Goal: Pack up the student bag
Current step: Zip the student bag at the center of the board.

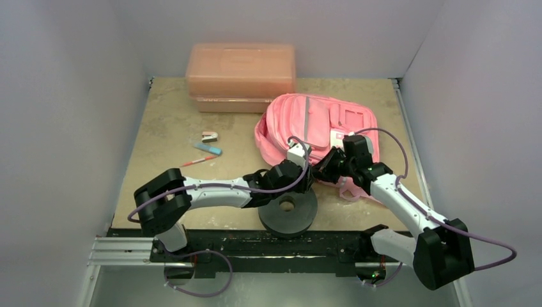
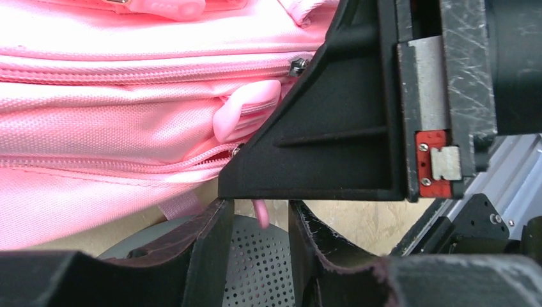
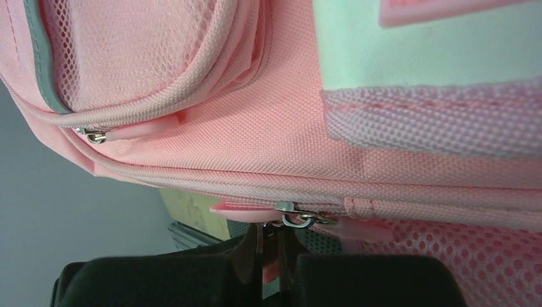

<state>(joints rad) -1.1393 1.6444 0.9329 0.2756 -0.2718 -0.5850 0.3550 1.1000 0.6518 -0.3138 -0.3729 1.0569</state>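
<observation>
The student bag [image 1: 307, 118], a soft bright-pink backpack, lies flat at the back right of the table. It fills the left wrist view [image 2: 115, 121] and the right wrist view [image 3: 268, 128]. My right gripper [image 3: 269, 233] is shut on a pink zipper pull [image 3: 271, 267] at the bag's near edge, just below the metal slider [image 3: 294, 217]. In the top view my right gripper [image 1: 326, 167] meets my left gripper [image 1: 309, 171] at that edge. My left gripper [image 2: 257, 211] is open. The tip of a pink pull [image 2: 262, 216] hangs between its fingers, unclamped. The right gripper's black body [image 2: 332, 128] blocks part of that view.
A rigid salmon-pink plastic box [image 1: 241, 70] stands at the back, left of the bag. A black disc with a centre hole [image 1: 287, 210] lies under the grippers near the front edge. A small stapler-like item [image 1: 209, 136], a blue item [image 1: 208, 148] and a red pen [image 1: 195, 161] lie at left.
</observation>
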